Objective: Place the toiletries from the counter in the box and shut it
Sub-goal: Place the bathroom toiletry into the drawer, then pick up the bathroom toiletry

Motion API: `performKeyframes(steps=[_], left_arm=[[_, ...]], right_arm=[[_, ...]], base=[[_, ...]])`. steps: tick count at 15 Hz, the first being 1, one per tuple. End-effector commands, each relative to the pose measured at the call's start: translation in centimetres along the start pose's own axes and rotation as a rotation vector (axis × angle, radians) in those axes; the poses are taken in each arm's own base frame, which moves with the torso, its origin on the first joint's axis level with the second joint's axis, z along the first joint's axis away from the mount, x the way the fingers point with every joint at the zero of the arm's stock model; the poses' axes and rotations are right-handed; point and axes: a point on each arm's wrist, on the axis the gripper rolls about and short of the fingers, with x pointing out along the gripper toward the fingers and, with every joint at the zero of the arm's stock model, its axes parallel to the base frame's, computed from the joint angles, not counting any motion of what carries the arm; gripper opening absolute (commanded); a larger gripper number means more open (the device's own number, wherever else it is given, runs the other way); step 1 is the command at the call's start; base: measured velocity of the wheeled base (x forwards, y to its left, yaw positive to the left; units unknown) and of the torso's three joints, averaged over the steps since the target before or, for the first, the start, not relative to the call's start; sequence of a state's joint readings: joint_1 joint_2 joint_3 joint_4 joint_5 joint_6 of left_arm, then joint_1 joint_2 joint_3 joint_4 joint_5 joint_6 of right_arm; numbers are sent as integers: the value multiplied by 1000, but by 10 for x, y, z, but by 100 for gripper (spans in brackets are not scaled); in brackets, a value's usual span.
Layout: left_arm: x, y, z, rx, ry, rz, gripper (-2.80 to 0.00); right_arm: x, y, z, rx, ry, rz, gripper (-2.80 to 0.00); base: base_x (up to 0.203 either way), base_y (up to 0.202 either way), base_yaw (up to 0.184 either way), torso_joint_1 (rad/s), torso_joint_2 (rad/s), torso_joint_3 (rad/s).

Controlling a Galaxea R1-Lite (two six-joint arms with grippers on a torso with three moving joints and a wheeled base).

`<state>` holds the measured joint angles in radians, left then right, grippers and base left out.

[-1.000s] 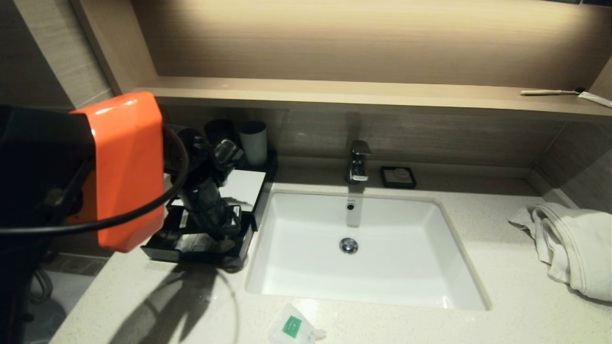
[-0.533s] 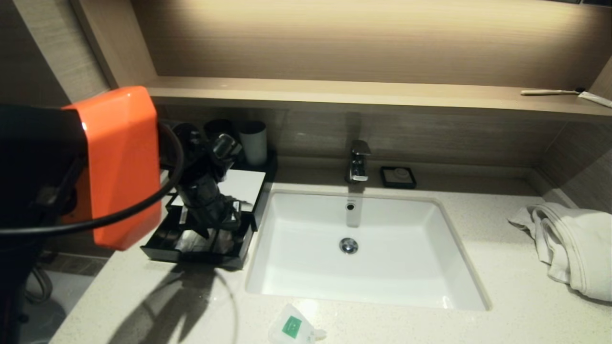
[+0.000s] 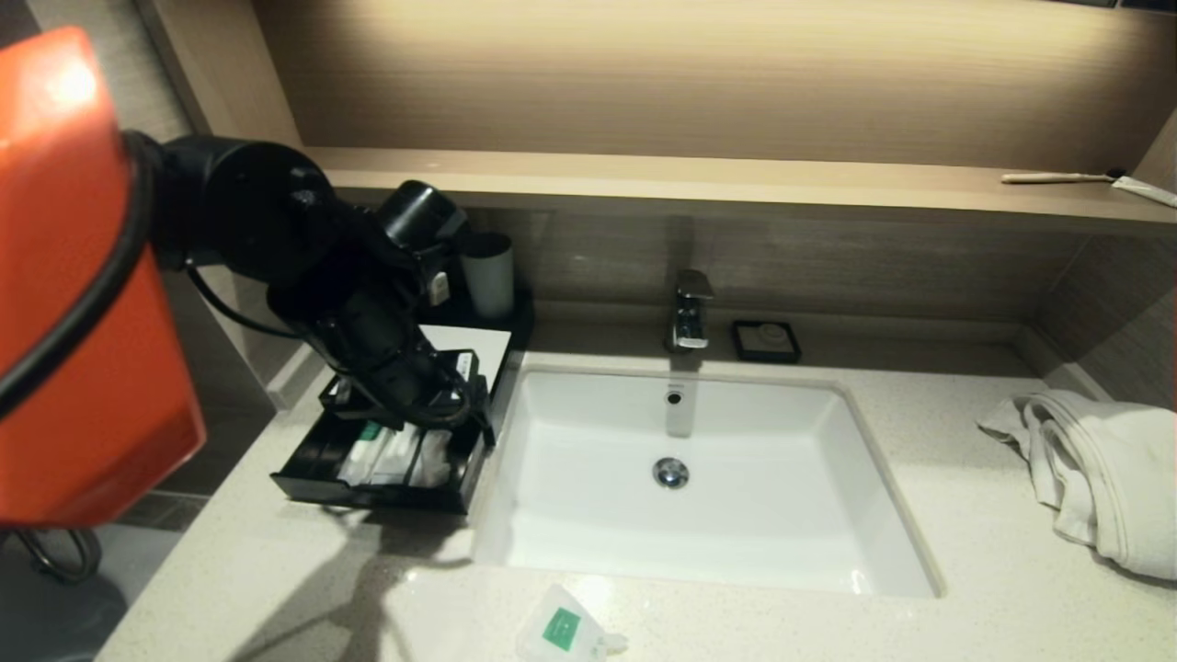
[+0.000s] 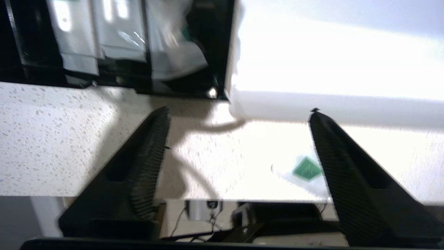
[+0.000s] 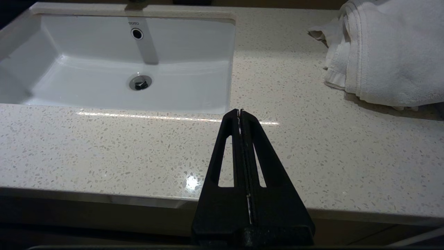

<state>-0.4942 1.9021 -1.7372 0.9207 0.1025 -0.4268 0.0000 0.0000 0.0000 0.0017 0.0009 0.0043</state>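
Note:
A black open box (image 3: 368, 494) stands on the counter left of the sink, with several white packets (image 3: 395, 457) lying in it. It also shows in the left wrist view (image 4: 222, 52) with the packets (image 4: 118, 31). My left gripper (image 3: 446, 405) hangs over the box's near right part, open and empty (image 4: 240, 111). A white packet with a green label (image 3: 563, 633) lies on the counter's front edge before the sink, and shows between the left fingers (image 4: 307, 169). My right gripper (image 5: 240, 111) is shut and empty over the counter's front edge, right of the sink.
A white sink (image 3: 887, 478) fills the middle, with a faucet (image 3: 690, 313) and a black soap dish (image 3: 765, 340) behind it. Cups (image 3: 487, 271) stand behind the box. A folded white towel (image 3: 1094, 469) lies at the right. A toothbrush (image 3: 1057, 177) lies on the shelf.
My left arm has risen and drawn back from inside the box. The white packets in the box now show. The right gripper's earlier state is not shown.

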Motion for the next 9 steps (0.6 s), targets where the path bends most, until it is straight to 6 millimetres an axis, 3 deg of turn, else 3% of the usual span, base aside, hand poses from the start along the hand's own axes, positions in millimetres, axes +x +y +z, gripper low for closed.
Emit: performKeyframes(steps=[1,3,9], left_arm=[[-17,-15,-21,64,13,-34,-280],[-13,-29,-41,130,70,-41,-280],[7,-45,-90,256,194,-66,-280]], right_arm=[[0,0,0,0,0,1,-280],[0,0,0,0,0,1,-280],[0,0,0,0,0,1,-280]], base=[[0,0,0,0,0,0],[0,0,0,0,0,0],[0,0,0,0,0,0]])
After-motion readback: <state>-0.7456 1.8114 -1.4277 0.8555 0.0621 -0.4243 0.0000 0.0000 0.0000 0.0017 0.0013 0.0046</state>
